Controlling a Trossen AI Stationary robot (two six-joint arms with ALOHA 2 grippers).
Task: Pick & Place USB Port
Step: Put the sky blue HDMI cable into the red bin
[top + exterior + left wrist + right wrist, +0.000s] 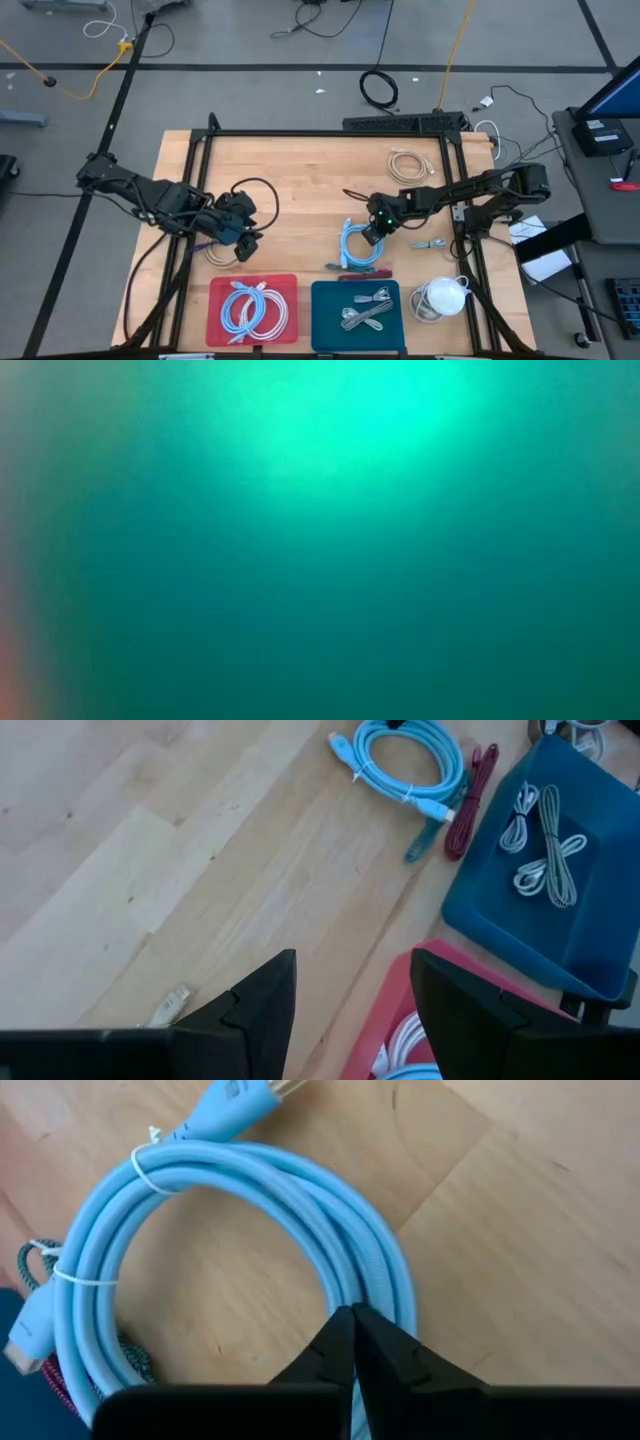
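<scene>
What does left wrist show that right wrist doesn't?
Left wrist only: white cables in the blue tray, corner of the red tray, left gripper open above the table. Right wrist only: right gripper shut against the light blue cable coil. Both: that coil, the dark red cable beside it, wooden tabletop.

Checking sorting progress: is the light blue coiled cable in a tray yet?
Not yet: the light blue cable lies on the table, beside the blue tray.
</scene>
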